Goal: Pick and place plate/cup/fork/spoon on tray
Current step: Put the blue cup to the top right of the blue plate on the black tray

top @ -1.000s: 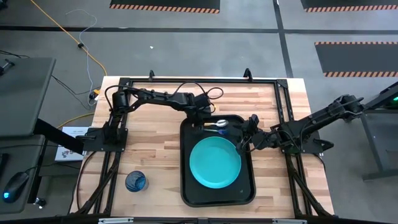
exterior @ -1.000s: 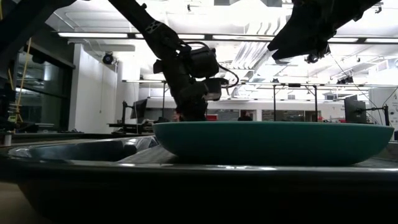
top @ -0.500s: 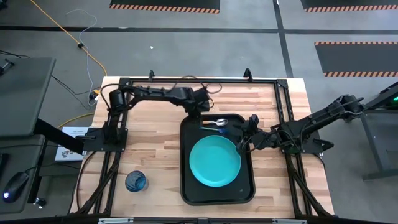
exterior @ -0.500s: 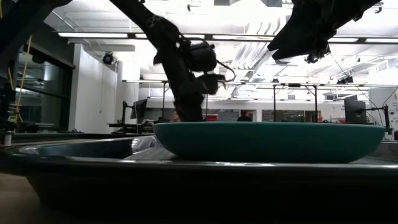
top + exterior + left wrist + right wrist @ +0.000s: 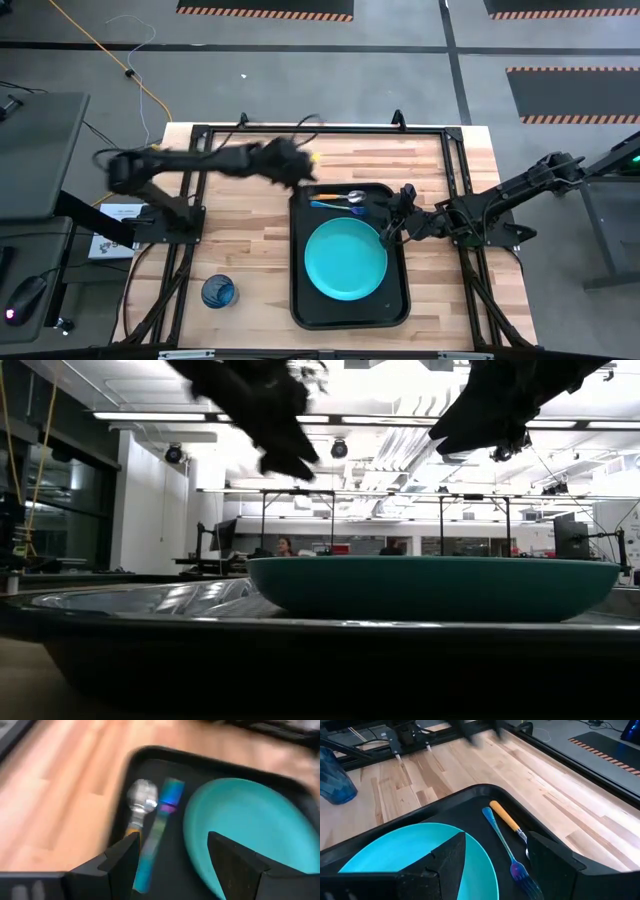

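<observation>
The plate [image 5: 346,262], fork [image 5: 330,204] and spoon [image 5: 340,195] lie on the tray [image 5: 299,300], leaving only the cup [image 5: 218,292] on the worktop [image 5: 245,250], while the left hand [image 5: 290,165] and right hand [image 5: 385,232] both gape, empty.

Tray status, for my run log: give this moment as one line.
tray: plate, fork, spoon on it | cup: on table | left gripper: open, over tray edge | right gripper: open, over tray

Wood table [image 5: 250,230] — black tray [image 5: 300,300] mid, blue cup [image 5: 218,292] near front-left.
</observation>
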